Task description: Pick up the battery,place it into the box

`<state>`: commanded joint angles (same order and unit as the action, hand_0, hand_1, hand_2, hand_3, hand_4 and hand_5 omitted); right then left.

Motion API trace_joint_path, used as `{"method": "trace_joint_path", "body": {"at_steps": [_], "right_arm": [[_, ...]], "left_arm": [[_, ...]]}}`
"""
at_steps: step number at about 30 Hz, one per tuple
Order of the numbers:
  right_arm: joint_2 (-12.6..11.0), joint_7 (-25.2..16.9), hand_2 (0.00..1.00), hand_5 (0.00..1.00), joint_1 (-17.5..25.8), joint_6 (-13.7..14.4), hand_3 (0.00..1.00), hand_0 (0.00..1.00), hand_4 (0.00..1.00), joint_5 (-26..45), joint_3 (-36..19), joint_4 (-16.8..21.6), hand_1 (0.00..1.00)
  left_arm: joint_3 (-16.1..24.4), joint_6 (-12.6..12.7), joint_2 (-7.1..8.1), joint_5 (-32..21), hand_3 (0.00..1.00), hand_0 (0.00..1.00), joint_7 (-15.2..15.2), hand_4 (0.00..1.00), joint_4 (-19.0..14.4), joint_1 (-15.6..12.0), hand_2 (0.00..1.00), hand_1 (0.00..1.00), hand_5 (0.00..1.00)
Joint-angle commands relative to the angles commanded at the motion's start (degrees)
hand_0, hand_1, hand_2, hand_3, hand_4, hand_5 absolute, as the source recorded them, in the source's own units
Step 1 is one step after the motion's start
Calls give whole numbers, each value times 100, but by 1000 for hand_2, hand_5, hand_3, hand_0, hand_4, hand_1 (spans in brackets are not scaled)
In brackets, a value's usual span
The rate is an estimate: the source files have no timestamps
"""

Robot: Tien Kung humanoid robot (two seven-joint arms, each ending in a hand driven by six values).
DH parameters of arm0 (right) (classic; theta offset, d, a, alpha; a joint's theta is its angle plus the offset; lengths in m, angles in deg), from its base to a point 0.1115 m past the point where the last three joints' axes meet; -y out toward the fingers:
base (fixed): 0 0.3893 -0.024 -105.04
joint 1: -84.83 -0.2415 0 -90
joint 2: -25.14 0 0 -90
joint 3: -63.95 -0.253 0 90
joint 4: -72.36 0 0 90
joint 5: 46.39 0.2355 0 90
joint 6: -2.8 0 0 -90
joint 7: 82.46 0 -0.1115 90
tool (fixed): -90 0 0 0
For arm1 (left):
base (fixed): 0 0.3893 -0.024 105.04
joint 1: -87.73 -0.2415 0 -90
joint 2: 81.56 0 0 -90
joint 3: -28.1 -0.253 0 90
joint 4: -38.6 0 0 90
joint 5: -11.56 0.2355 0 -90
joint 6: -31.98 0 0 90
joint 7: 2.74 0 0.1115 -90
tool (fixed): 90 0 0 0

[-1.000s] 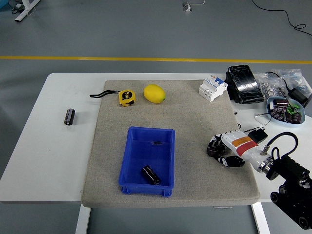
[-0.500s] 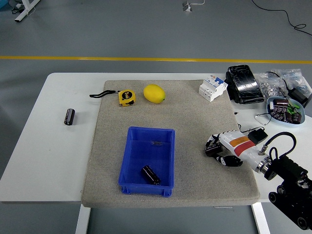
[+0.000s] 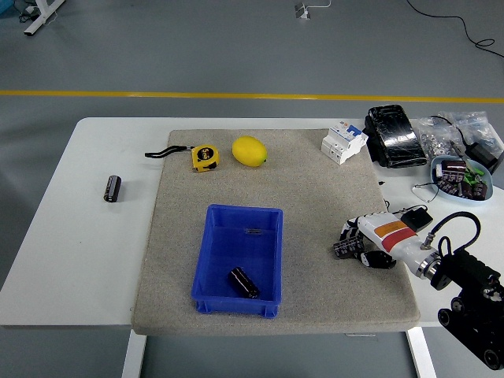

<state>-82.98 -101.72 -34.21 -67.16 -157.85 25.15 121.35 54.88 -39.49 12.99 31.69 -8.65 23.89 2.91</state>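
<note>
The white table [image 3: 71, 260] carries a grey mat [image 3: 315, 189] over its middle, leaving a wide bare strip along the left edge. A blue box [image 3: 214, 260] sits at the mat's front centre with open mat on both sides. One battery [image 3: 244, 283] already lies in the box's near right corner. Another battery [image 3: 113, 188] lies alone on the bare left strip, well apart from everything. A lemon [image 3: 249, 151] and a tape measure [image 3: 205, 157] sit near the mat's far edge, and a white breaker [image 3: 344, 141] sits at its far right corner. The right hand [image 3: 358, 244], at the mat's right edge, is curled round a dark cylinder, though I cannot tell just what it is. It has shifted slightly right since half a second ago.
</note>
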Motion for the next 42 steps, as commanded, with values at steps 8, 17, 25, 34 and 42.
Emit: {"method": "trace_joint_path", "body": {"at_steps": [8, 17, 25, 34, 42], "right_arm": [[-12, 39, 581, 57, -14, -128, 633, 465, 761, -66, -37, -21, 522], [-30, 39, 710, 116, -14, -273, 753, 534, 891, -166, -63, 47, 626], [-35, 14, 717, 128, -2, -361, 758, 542, 908, -182, -116, 139, 632], [-52, 21, 720, 130, 25, -553, 762, 547, 918, -110, -234, 285, 636], [-39, 21, 730, 127, 23, -597, 768, 540, 935, 21, -262, 333, 641]], "left_arm": [[-15, -7, 3, -10, 736, 715, 4, 689, -1, 7, 700, 649, 826], [-26, -3, 4, -34, 736, 715, 15, 689, 4, 10, 701, 648, 827], [-23, -8, 7, -13, 734, 715, 9, 689, 3, 7, 701, 648, 826], [-26, -9, 17, -18, 735, 716, 13, 688, 6, 0, 700, 648, 826], [-18, -13, 20, 4, 735, 716, 2, 688, 5, -2, 698, 648, 826]]}}
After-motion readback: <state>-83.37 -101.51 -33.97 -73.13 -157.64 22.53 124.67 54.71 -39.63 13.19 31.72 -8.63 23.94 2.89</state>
